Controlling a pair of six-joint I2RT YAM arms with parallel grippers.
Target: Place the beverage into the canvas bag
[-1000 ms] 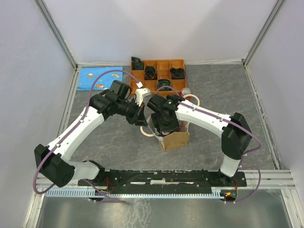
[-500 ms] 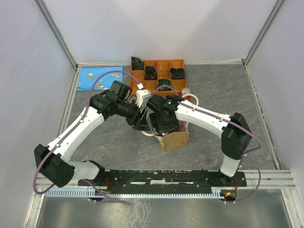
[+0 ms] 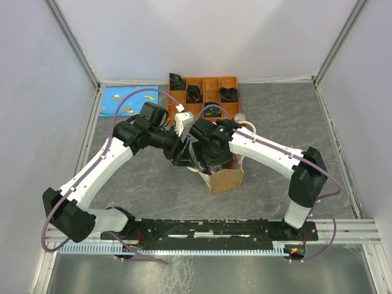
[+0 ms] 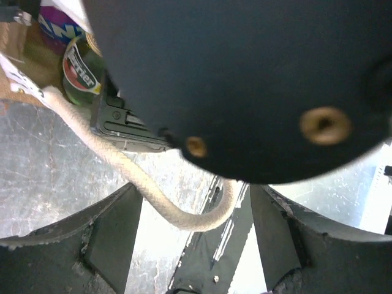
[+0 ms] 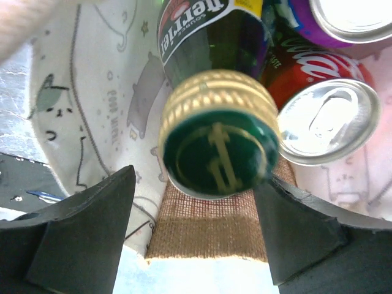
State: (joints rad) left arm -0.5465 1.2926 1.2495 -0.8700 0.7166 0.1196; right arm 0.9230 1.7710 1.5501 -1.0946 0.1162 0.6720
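Green bottle [image 5: 208, 43] sits in canvas bag [image 3: 225, 179]; both jaws open.
Left gripper [image 4: 193, 236] jaws spread, cream handle [image 4: 153, 199] loose between them. Bottle label reads "…errier"; gold cap [image 5: 217, 131] up, between right gripper [image 5: 196, 180] jaws, parted. Red can [image 5: 324, 119] and purple can [image 5: 343, 15] alongside.

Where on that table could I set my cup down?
Bare table right of the orange tray, beyond the right arm; also between the left arm and the canvas bag. Crowded over the bag, where both arms meet.
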